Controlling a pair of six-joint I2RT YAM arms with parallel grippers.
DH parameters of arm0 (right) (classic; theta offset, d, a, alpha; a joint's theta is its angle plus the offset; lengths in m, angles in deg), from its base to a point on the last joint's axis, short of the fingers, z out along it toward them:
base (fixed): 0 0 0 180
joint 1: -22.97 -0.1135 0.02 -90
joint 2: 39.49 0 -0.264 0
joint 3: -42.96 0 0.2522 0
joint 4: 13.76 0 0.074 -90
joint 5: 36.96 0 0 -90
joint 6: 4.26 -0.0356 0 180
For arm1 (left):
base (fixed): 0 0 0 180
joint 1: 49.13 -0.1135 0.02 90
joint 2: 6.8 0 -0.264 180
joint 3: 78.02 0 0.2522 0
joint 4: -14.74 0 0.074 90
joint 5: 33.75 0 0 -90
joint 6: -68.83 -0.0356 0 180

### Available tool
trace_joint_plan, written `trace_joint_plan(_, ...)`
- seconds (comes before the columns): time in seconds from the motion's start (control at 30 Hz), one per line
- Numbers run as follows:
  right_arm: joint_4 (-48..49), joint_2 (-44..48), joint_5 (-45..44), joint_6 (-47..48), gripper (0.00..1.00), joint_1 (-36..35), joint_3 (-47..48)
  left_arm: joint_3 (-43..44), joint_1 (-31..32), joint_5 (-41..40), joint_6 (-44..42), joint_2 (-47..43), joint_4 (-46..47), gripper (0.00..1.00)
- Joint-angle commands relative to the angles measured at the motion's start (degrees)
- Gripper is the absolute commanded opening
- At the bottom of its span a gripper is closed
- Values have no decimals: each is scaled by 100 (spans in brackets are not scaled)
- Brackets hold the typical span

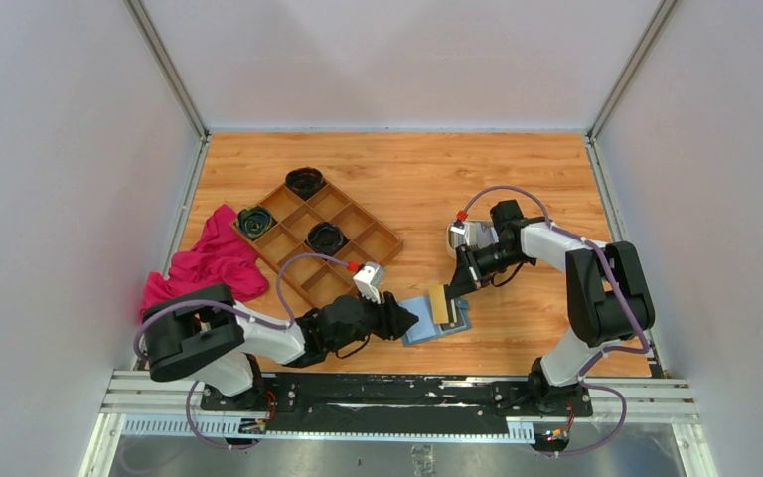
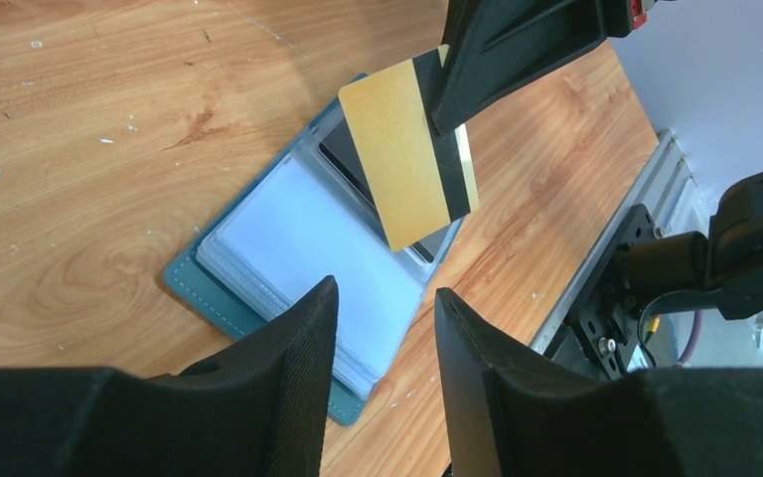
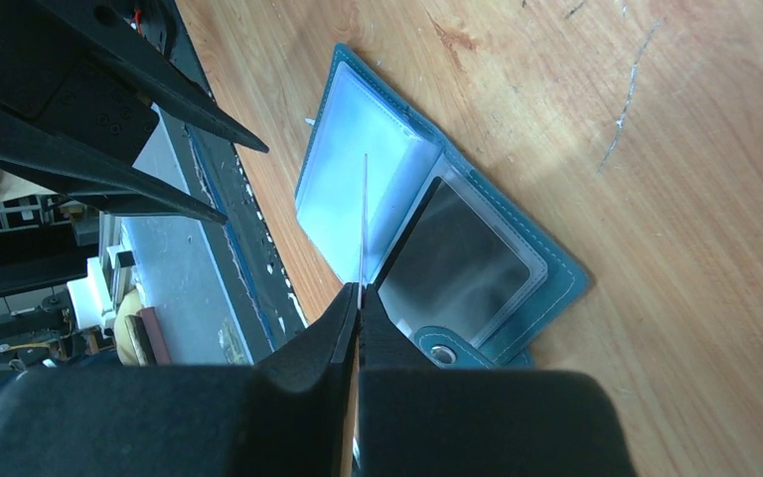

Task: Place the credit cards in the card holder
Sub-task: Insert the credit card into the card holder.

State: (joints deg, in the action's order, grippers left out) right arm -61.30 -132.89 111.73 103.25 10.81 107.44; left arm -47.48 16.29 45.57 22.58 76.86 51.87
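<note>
**A:** What does the overhead camera give?

**B:** The wooden table [image 1: 407, 169], with the card holder [image 1: 420, 328] lying open near its front edge, between the two arms. The right gripper [image 1: 454, 290] hangs over it, clamped on a gold card [image 1: 442, 304]. The left gripper [image 1: 407, 320] reaches in low, with its tips at the holder's left edge.

**A:** And the wrist cameras?

**B:** The left one shows what the overhead misses. You can see the card's black stripe, the clear sleeves, and the left jaws parted with nothing between them. The right finger covers the card's top corner there, and the card hides part of the holder. The right one sees the card edge-on, as a thin line over the fold. Beside it are a dark card [image 3: 457, 258] in a sleeve and the snap tab [image 3: 444, 354].

**A:** Is the card touching the holder?

**B:** I cannot tell.

**A:** What else is around?

**B:** A compartment tray [image 1: 346, 207] sits at back left, with a red cloth [image 1: 214, 258] against it. A shiny round thing [image 1: 465, 237] is half hidden by the right arm. There are three dark round things [image 1: 305, 182] in tray compartments.
</note>
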Motion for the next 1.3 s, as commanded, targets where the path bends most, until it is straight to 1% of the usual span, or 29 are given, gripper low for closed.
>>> trace_joint_plan(0.0, 7, -129, -60, -90, 0, 122, -99, 159, -21, -129, 50, 262, -9, 41)
trace_joint_plan(0.17, 44, -147, 66, -129, 0, 120, -128, 116, -17, -227, 154, 495, -9, 34)
trace_joint_plan(0.43, 82, -237, 180, -196, 0, 126, -146, 107, -20, -298, 341, 727, -20, 29)
trace_joint_plan(0.57, 136, -237, 89, -276, 0, 136, -175, 102, -21, -390, 409, 753, -166, 26)
trace_joint_plan(0.77, 249, -339, 146, -437, 0, 148, -229, 92, -17, -457, 492, 805, -263, 23)
trace_joint_plan(0.97, 307, -206, 278, -527, 0, 287, -287, 68, -28, -453, 530, 862, -260, 23)
trace_joint_plan(1.07, 498, -127, 277, -672, 0, 313, -423, 72, -21, -448, 521, 861, -260, 22)
trace_joint_plan(1.27, 654, -164, 294, -855, 0, 315, -516, 74, -21, -435, 516, 862, -256, 22)
